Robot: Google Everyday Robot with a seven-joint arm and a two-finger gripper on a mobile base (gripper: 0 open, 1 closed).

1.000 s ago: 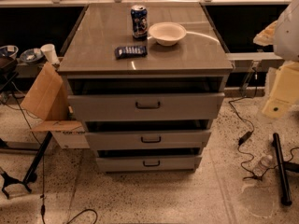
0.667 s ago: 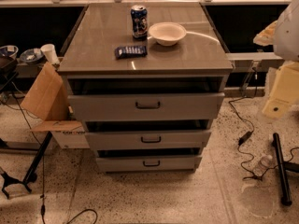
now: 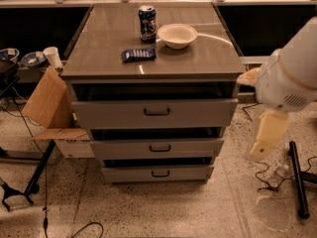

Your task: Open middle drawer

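Observation:
The grey cabinet point(image 3: 153, 63) has three drawers. The middle drawer point(image 3: 124, 148) is a wide shallow grey front with a small dark loop handle point(image 3: 160, 148) at its centre, and a dark gap runs above it. The taller top drawer point(image 3: 114, 114) juts out slightly above it, and the lowest drawer point(image 3: 124, 173) sits below. My arm comes in from the right. Its white body point(image 3: 290, 78) is beside the cabinet's right edge, and my cream gripper point(image 3: 266, 135) hangs down at about middle-drawer height, right of the cabinet and apart from it.
On the cabinet top stand a blue can point(image 3: 147, 23), a white bowl point(image 3: 177, 34) and a dark snack packet point(image 3: 138, 55). An open cardboard box point(image 3: 52, 108) leans at the left. A black stand point(image 3: 297, 177), cables and a plastic bottle point(image 3: 279, 174) lie on the floor at right.
My arm has moved left and down toward the cabinet's right side and looms larger. The drawers and the items on top have not moved.

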